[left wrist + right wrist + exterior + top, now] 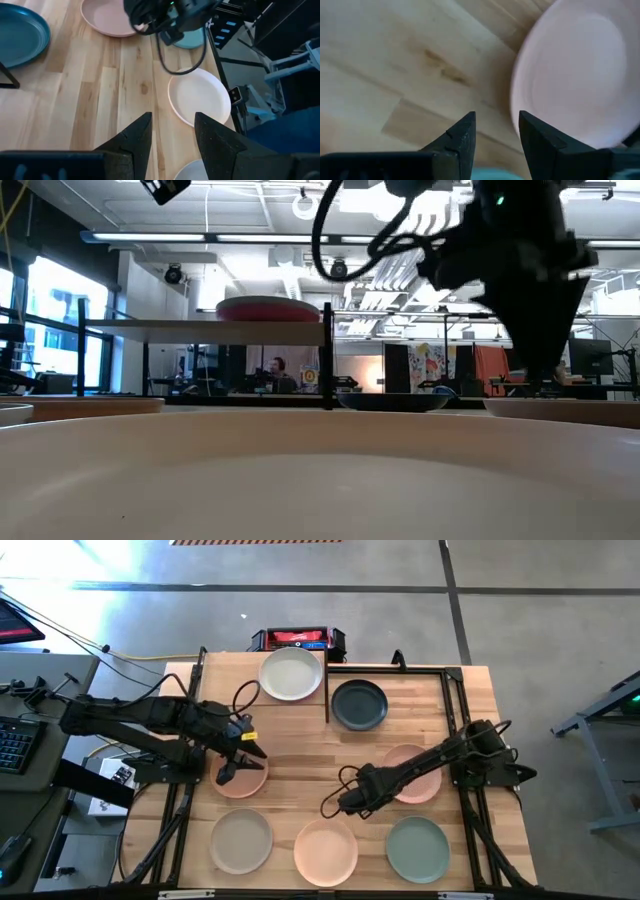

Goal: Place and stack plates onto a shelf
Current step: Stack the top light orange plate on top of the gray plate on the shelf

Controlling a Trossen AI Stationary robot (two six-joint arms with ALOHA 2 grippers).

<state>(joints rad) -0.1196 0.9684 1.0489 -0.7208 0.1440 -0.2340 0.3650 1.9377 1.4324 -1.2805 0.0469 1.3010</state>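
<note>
Several round plates lie on the plank table. A pale plate (290, 673) rests on the shelf (225, 680) at the far left; side on, the low view shows a reddish plate (268, 308) on the shelf board (200, 326). Beside the shelf lies a dark grey plate (359, 705). My left gripper (240, 762) hangs open above a salmon plate (243, 783). My right gripper (345, 805) points down, open, over bare wood next to the far rim of a peach plate (325, 850) (575, 75). Nothing sits between either pair of fingers (172, 135) (497, 130).
A pink plate (412, 773) lies under the right arm. A beige-grey plate (241, 840) and a sage plate (417, 848) sit at the near edge. Black frame rails (400, 668) run along the far and right sides. Bare wood (310, 755) lies mid-table.
</note>
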